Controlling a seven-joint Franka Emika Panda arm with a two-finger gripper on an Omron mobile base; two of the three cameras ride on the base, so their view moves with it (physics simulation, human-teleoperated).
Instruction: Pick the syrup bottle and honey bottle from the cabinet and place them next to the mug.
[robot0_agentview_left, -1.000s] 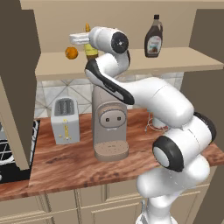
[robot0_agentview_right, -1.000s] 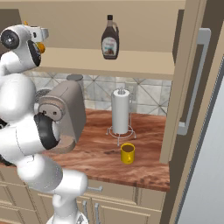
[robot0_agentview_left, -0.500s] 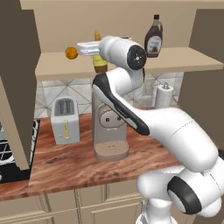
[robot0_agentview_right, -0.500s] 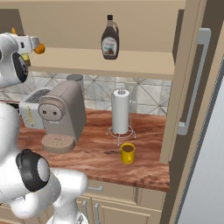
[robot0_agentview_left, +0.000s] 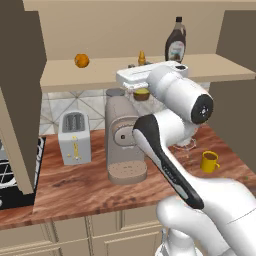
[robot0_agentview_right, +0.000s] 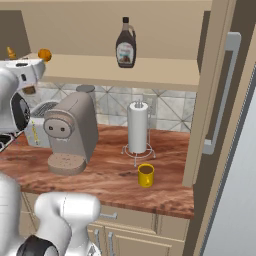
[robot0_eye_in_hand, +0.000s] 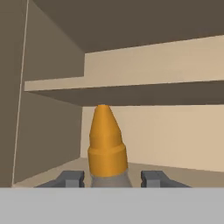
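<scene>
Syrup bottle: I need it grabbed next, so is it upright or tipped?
Upright. The syrup bottle stands on the cabinet shelf, black cap on top, apart from the gripper.

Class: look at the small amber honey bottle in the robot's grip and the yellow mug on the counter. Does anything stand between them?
Possibly. The honey bottle sits in the end effector above the tall grey coffee machine. Towards the yellow mug, the white paper towel roll stands just behind the mug.

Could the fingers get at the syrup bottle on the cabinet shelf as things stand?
Probably not yet: the fingers are shut on the honey bottle. Otherwise the way looks free: the syrup bottle stands upright and alone on the open cabinet shelf, with nothing in front.
</scene>
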